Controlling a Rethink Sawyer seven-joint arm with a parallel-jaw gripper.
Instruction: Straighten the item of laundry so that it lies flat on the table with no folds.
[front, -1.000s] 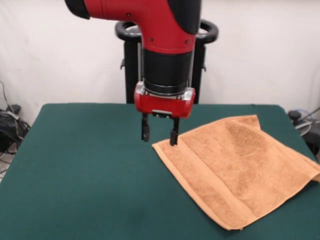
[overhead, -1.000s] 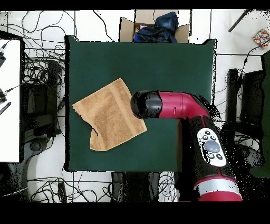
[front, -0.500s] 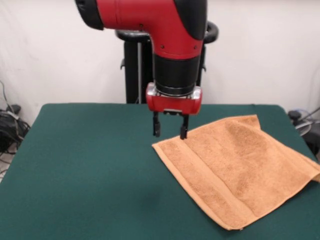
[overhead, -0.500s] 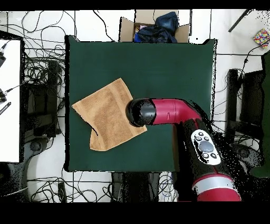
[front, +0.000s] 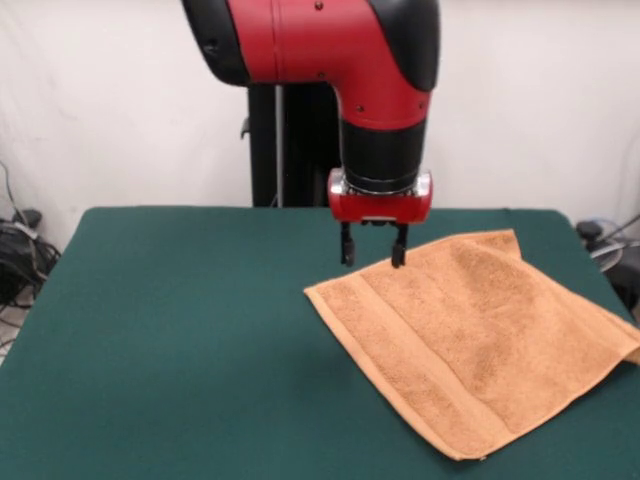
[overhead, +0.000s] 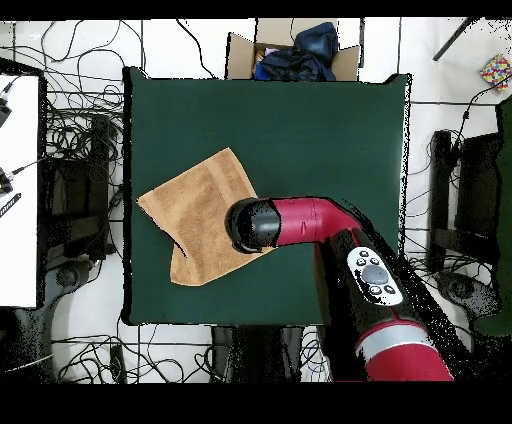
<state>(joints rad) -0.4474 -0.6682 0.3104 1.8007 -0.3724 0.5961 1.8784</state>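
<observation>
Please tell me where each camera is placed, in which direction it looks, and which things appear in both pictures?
Front view: across the table, facing the robot; shows the red arm coming down, its open end effector over the towel.
Overhead view: above, looking straight down; shows the arm covering part of the towel; end effector hidden.
Shared: towel, green table, arm.

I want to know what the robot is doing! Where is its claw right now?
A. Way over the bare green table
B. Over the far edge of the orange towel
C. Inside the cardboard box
B: the open gripper hangs just above the towel's far edge.
</observation>
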